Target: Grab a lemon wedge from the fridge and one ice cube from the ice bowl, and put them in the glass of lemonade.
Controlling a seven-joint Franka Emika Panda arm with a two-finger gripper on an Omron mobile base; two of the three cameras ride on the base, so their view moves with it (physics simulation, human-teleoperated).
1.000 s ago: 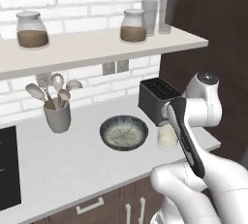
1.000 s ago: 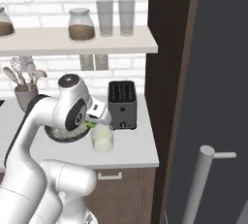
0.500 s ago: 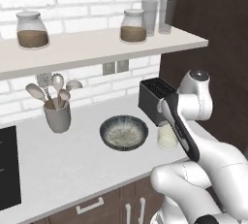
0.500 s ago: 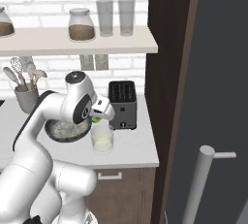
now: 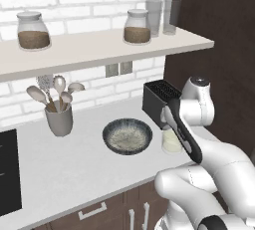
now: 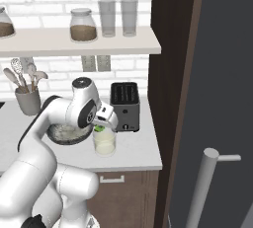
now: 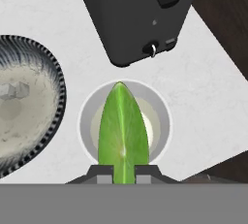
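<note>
Gripper (image 7: pixel 123 173) at bottom centre, nearly shut, pinches the lemon wedge (image 7: pixel 123 128) above the glass of lemonade (image 7: pixel 162 116); released off-centre, it could strike the rim and bounce out.

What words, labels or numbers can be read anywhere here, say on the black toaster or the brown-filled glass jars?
None can be read.
The black toaster has plain knobs, no lettering.
The brown-filled glass jars carry no labels.
</note>
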